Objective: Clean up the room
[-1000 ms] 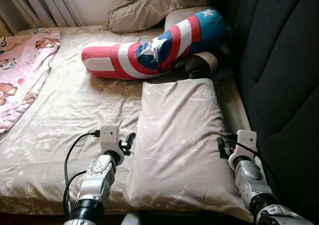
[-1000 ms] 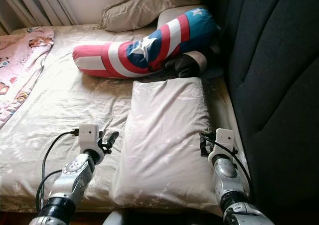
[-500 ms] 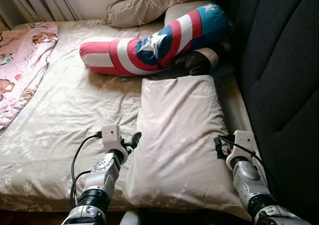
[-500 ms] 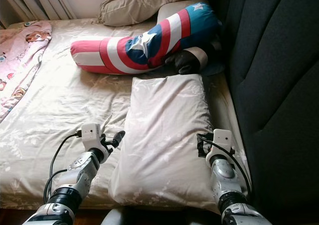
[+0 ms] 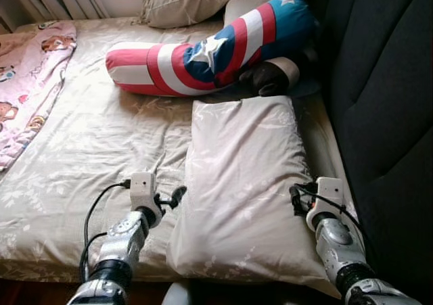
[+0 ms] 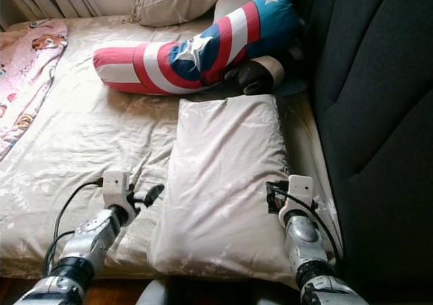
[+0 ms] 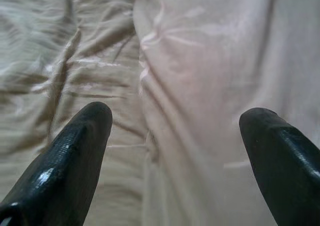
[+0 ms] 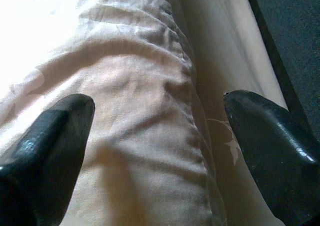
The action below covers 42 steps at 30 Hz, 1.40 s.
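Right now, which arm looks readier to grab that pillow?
Probably both together: the left tool sits open at the pillow's left edge, the right tool open at its right edge. Neither alone is better.

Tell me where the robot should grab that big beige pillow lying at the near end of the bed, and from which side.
Probably by its two long side edges, one gripper each. The pillow lies flat and lengthwise between the arms; the left gripper and right gripper are open, each straddling an edge seam. Coming in from either side, low along the bed sheet, suits a soft, wide shape.
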### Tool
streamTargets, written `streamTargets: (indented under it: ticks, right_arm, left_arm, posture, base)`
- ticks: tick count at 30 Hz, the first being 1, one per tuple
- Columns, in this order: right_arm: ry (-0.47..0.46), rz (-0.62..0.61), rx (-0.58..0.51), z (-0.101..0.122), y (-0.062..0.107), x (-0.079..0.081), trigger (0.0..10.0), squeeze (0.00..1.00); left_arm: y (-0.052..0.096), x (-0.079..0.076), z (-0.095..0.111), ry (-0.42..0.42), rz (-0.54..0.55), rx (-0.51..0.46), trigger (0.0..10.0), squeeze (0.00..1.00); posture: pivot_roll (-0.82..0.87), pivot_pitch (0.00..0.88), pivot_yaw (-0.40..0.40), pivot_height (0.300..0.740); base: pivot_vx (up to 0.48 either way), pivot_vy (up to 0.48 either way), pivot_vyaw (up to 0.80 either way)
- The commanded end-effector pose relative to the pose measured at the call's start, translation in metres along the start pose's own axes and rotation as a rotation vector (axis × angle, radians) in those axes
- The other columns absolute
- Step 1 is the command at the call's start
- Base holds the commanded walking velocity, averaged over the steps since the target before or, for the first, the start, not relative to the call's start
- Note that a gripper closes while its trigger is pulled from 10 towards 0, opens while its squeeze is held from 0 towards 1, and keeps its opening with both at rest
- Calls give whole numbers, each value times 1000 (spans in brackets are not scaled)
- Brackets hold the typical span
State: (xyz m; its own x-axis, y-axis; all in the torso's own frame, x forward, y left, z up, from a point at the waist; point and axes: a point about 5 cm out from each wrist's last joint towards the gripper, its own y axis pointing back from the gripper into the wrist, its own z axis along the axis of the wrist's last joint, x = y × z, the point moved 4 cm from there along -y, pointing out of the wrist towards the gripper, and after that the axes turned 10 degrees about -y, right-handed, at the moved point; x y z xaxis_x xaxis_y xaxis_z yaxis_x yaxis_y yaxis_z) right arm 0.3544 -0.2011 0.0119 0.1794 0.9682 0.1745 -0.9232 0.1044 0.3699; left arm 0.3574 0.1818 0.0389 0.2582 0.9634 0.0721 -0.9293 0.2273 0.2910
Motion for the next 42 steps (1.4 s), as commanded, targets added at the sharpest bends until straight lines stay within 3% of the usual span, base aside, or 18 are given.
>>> streamTargets:
  ticks: [1, 2, 3, 5, 6, 8, 9, 11, 12, 17, 19, 29, 33, 38, 42]
  right_arm:
    - [0, -2, 28, -8, 2, -1, 10000, 1000]
    - [0, -2, 27, -8, 2, -2, 10000, 1000]
    - [0, -2, 27, -8, 2, -2, 10000, 1000]
    - [0, -2, 27, -7, 2, -2, 10000, 1000]
    - [0, -1, 28, -7, 2, -2, 10000, 1000]
    - [1, 0, 31, -8, 2, -2, 10000, 1000]
    - [4, 5, 43, -9, 2, -2, 10000, 161]
    - [5, 8, 49, -10, 2, -2, 10000, 161]
    - [7, 11, 70, -14, 2, -1, 10000, 0]
    - [-4, 26, 97, -20, 4, -1, 10000, 0]
    - [-8, 30, 133, -26, 5, -2, 10000, 0]
    - [-3, 47, 238, -45, 10, -2, 10000, 0]
    - [-11, 55, 266, -52, 12, 1, 10000, 0]
    - [-86, 93, 306, -60, 14, 10, 10000, 0]
    - [-61, 96, 344, -69, 18, 10, 10000, 0]
  left_arm:
    - [7, 23, 3, -83, 69, -2, 10000, 1000]
    - [10, 38, 6, -151, 130, 10, 10000, 1000]
    - [12, 46, 9, -171, 169, 5, 10000, 0]
    - [14, 55, 12, -163, 213, -6, 10000, 0]
    - [18, 69, 18, -116, 289, -39, 10000, 0]
    - [19, 71, 19, -93, 300, -48, 10000, 0]
    - [19, 67, 18, -70, 288, -60, 10000, 0]
    - [19, 64, 17, -63, 278, -66, 10000, 0]
    - [18, 58, 15, -54, 263, -71, 10000, 0]
    - [13, 42, 14, 0, 245, -102, 10000, 0]
    - [10, 37, 20, 86, 248, -150, 10000, 0]
    - [4, 33, 40, 107, 225, -220, 10000, 0]
    - [3, 30, 42, 114, 207, -231, 10000, 0]
    - [4, 28, 42, 118, 197, -233, 10000, 0]
    - [7, 26, 40, 124, 195, -236, 10000, 0]
  posture:
    - [42, 175, 70, 662]
    - [43, 174, 69, 662]
    - [43, 174, 69, 662]
    - [43, 174, 68, 662]
    - [45, 173, 66, 662]
    - [46, 173, 64, 662]
    - [45, 175, 62, 662]
    - [45, 176, 61, 662]
    - [43, 178, 59, 662]
    - [40, 190, 52, 662]
    - [37, 195, 48, 662]
    - [56, 210, 41, 662]
    - [60, 212, 42, 662]
    - [70, 219, 46, 662]
    - [78, 224, 51, 662]
  base:
    - [0, 0, 0]
    - [0, 0, 0]
    - [0, 0, 0]
    - [0, 0, 0]
    - [0, 0, 0]
    - [0, 0, 0]
    - [0, 0, 0]
    - [0, 0, 0]
    - [0, 0, 0]
    - [0, 0, 0]
    - [0, 0, 0]
    - [0, 0, 0]
    - [0, 0, 0]
    - [0, 0, 0]
    - [0, 0, 0]
